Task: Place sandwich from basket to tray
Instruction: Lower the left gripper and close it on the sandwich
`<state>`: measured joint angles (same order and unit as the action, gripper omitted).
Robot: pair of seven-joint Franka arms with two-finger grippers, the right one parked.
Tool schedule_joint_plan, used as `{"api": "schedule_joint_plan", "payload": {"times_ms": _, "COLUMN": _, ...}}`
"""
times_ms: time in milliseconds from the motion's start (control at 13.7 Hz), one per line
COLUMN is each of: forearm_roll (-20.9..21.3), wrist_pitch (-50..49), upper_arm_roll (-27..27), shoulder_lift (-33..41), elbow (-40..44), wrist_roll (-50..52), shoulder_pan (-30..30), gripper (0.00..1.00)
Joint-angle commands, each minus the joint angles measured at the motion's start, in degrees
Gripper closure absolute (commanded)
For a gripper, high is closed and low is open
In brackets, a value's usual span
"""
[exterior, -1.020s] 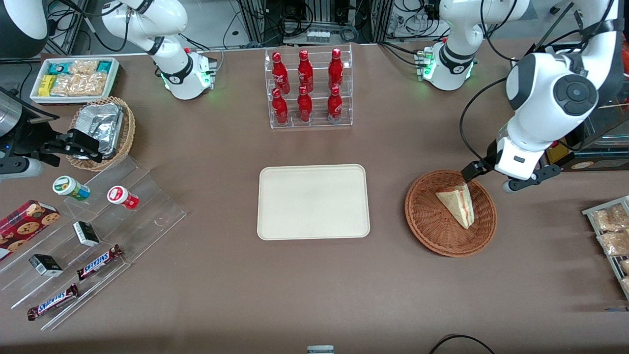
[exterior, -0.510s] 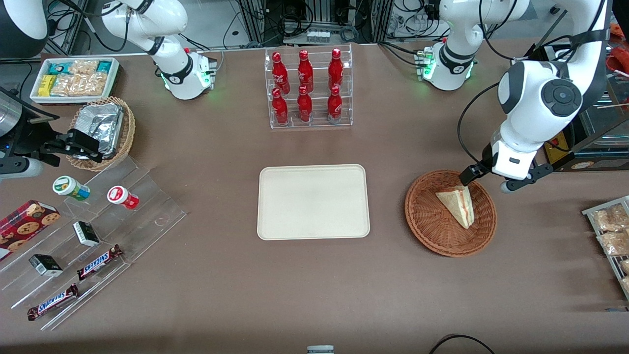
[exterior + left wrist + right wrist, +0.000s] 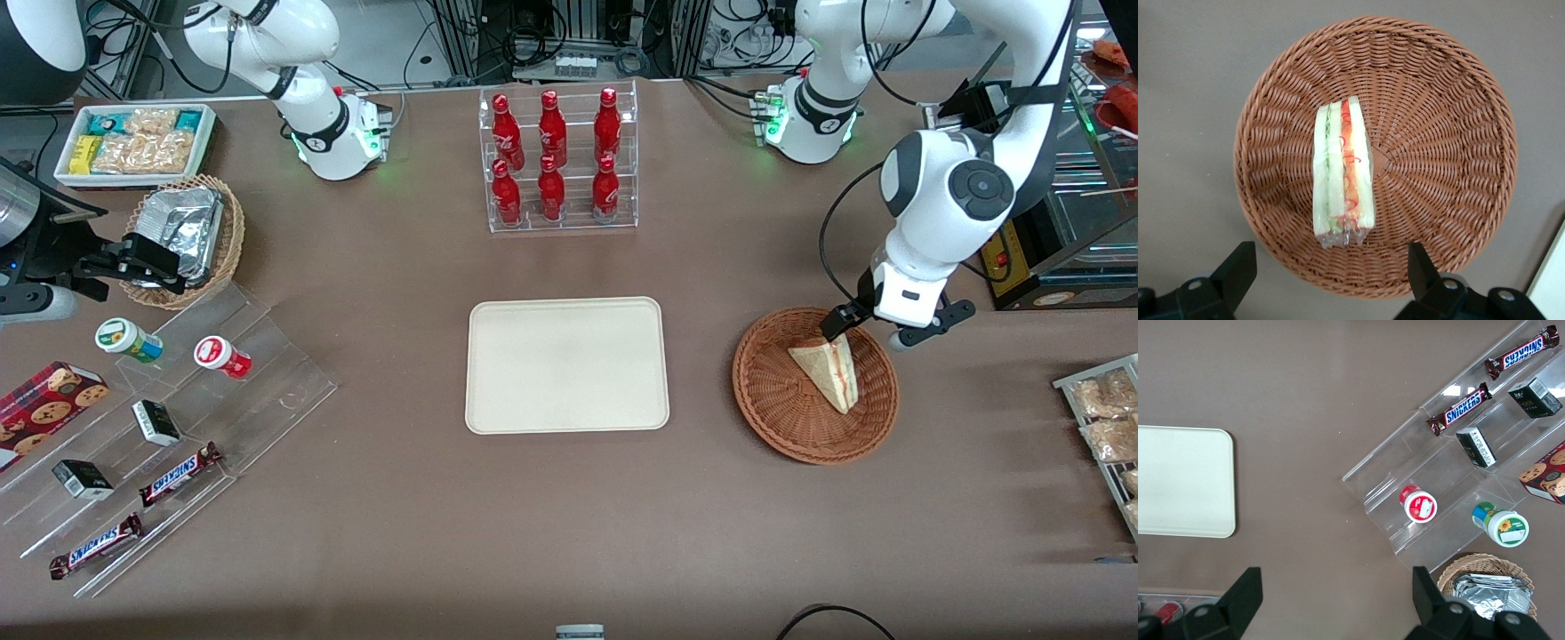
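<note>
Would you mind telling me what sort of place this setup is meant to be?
Probably a lab mock-up of a snack kiosk: a clear rack of red bottles, chocolate bars on clear steps, and a sandwich in a basket under the open claw.

The sandwich (image 3: 1341, 173) lies in the basket (image 3: 1445, 160); the gripper (image 3: 1331, 280) hovers above, jaws spread wide.

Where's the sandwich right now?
The sandwich lies in the reddish-brown wicker basket, toward the working arm's end of the table, with the open gripper hovering well above it.
</note>
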<state>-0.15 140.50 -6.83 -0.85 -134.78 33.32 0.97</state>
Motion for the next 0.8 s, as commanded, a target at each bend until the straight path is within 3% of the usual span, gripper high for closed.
{"api": "schedule_joint_plan", "payload": {"times_ms": 0, "forearm_roll": 0.67, "wrist_pitch": 2.75, "upper_arm_roll": -0.29, "shoulder_lift": -2.22, "elbow": -0.04, "wrist_roll": 1.13, "shoulder_pan": -1.59, "gripper": 0.0}}
{"api": "schedule_joint_plan", "payload": {"times_ms": 728, "forearm_roll": 0.59, "wrist_pitch": 15.49, "upper_arm_roll": -0.37, "shoulder_lift": -10.13, "elbow": -2.41, "wrist_roll": 3.77, "shoulder_pan": -1.68, "gripper": 0.03}}
